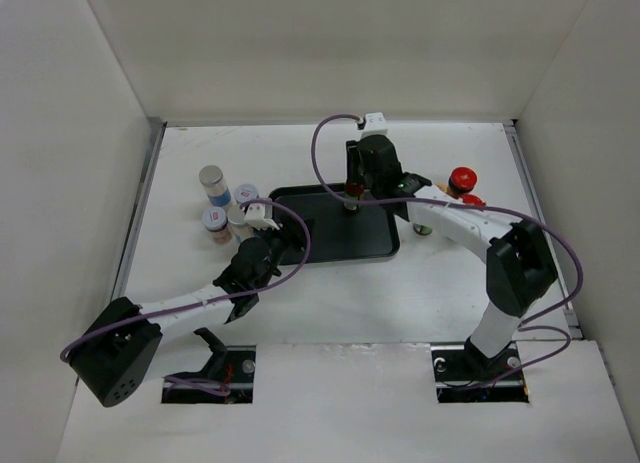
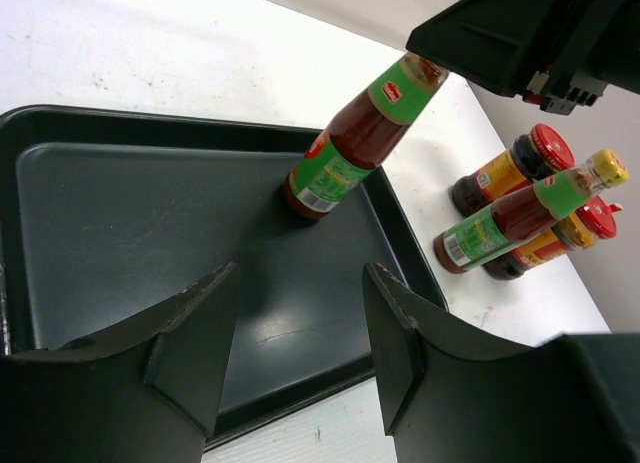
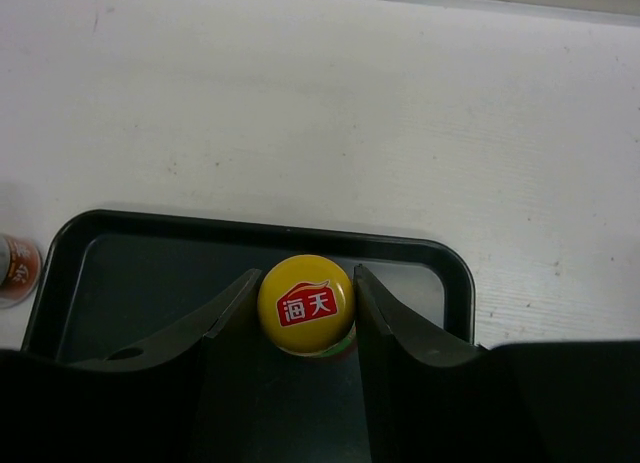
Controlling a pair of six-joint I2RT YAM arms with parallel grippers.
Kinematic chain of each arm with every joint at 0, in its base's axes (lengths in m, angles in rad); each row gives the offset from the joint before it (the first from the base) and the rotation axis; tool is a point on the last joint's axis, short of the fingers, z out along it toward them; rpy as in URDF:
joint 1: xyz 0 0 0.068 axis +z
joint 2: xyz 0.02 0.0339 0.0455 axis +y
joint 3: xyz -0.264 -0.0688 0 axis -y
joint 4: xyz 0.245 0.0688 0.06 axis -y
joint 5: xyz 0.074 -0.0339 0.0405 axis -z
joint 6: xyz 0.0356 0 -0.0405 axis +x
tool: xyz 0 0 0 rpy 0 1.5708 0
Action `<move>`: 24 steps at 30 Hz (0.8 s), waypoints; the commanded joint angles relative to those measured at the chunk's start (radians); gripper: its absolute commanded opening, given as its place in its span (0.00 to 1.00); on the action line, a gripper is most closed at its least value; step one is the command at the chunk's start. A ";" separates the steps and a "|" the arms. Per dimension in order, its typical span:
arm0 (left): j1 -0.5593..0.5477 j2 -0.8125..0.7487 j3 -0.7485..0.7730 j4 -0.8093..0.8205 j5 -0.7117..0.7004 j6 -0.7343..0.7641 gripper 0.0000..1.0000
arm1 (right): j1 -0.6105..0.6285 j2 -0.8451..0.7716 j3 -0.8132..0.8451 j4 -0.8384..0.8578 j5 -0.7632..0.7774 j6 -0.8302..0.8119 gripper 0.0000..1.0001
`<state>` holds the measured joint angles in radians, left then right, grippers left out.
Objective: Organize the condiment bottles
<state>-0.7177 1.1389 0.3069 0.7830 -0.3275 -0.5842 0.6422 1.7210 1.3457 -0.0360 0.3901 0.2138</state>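
At the left of the top view, four small silver-lidded jars (image 1: 211, 178) stand clustered on the white table (image 1: 330, 308), just beside the left edge of the flat black rectangular tray (image 1: 345, 241). The left gripper (image 1: 262, 218) hovers at that edge, its fingers spread wide with nothing between them. In the tray's upper right part, a slim dark bottle with green neck and yellow cap (image 2: 345, 148) stands with its base on the tray floor. The right gripper (image 3: 305, 280) is closed narrowly on its cap from above. Right of the tray, on the table, a second slim bottle (image 2: 500, 223) stands just beside two red-lidded jars (image 1: 462, 178).
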 commanded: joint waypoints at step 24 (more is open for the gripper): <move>0.016 0.053 -0.003 0.094 0.038 -0.023 0.51 | 0.043 -0.148 -0.069 0.263 0.024 0.030 0.79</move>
<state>-0.7071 1.1847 0.3069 0.8127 -0.3130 -0.5880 0.6758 1.7206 1.3247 0.1249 0.3969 0.2249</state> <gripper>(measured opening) 0.503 0.783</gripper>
